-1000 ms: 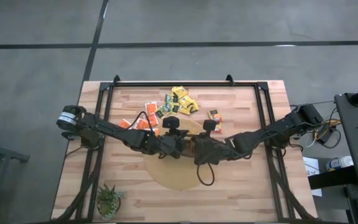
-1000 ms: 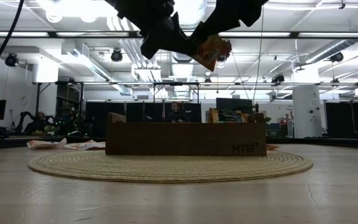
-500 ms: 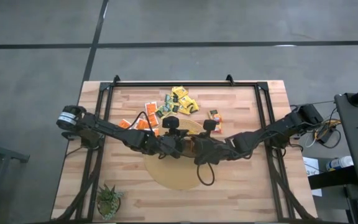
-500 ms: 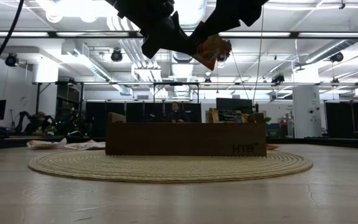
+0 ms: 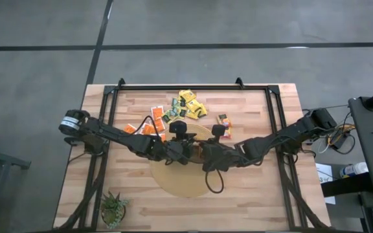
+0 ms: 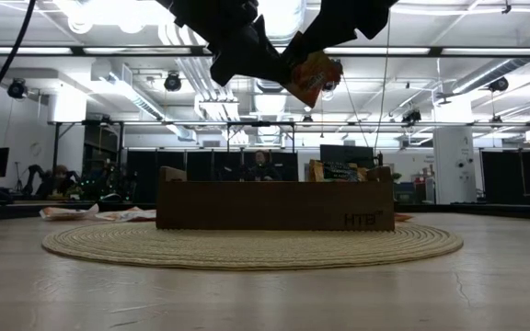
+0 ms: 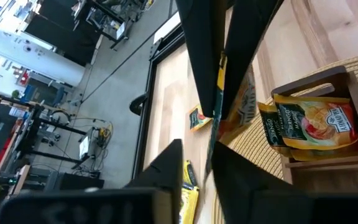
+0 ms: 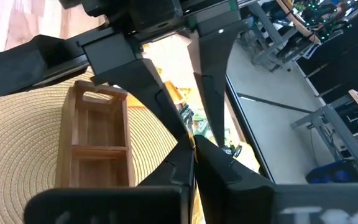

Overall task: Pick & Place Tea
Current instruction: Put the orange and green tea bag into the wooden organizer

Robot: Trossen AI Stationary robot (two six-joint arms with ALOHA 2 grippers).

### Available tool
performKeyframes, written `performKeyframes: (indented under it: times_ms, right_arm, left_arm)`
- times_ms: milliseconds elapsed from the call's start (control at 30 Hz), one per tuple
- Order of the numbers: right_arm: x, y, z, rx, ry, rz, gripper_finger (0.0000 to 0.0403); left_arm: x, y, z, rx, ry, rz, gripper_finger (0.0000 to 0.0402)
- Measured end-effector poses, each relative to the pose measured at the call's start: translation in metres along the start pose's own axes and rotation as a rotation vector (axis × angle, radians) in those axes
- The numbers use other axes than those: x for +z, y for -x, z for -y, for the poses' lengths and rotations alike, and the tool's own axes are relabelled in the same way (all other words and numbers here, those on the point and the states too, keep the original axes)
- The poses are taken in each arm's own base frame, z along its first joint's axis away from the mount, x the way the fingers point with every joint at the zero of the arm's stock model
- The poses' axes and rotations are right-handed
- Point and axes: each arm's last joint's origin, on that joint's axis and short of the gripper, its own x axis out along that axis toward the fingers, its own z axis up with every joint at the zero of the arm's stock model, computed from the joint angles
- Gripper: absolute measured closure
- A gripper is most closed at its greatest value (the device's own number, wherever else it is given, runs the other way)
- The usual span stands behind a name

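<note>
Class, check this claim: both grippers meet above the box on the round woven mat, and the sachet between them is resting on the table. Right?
Not quite. The low view shows the orange sachet held high in the air above the box, between the left gripper and right gripper, not on the table.

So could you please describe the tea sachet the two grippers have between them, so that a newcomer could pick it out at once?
Start at the round woven mat mid-table, with the long brown box on it. Directly above the box the left gripper and right gripper meet in the air. The orange sachet hangs between them, the only one off the table; the rest lie loose on the wood or sit in the box.
</note>
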Motion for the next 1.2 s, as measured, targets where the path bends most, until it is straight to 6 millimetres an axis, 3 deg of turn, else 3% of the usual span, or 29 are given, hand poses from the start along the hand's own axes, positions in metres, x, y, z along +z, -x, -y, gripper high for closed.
performKeyframes:
  times_ms: [200, 567, 800, 1033, 1200]
  right_arm:
    - [0.0, 0.0, 0.001, -0.009, -0.009, 0.001, 0.0394]
    - [-0.005, 0.022, 0.021, -0.083, -0.079, -0.019, 0.0394]
    - [-0.021, 0.049, 0.04, -0.109, -0.157, 0.026, 0.0394]
    - [-0.04, 0.073, 0.058, -0.083, -0.293, 0.153, 0.0394]
    - [-0.064, 0.081, 0.057, 0.024, -0.4, 0.25, 0.0394]
  left_arm:
    - [0.0, 0.0, -0.002, 0.049, 0.006, -0.019, 0.027]
    - [0.008, 0.021, -0.012, 0.118, 0.073, -0.004, 0.0266]
    - [0.012, 0.04, -0.019, 0.095, 0.153, 0.053, 0.0266]
    - [-0.006, 0.052, -0.026, 0.079, 0.193, 0.076, 0.0266]
    - [-0.014, 0.065, -0.036, 0.098, 0.268, 0.118, 0.0266]
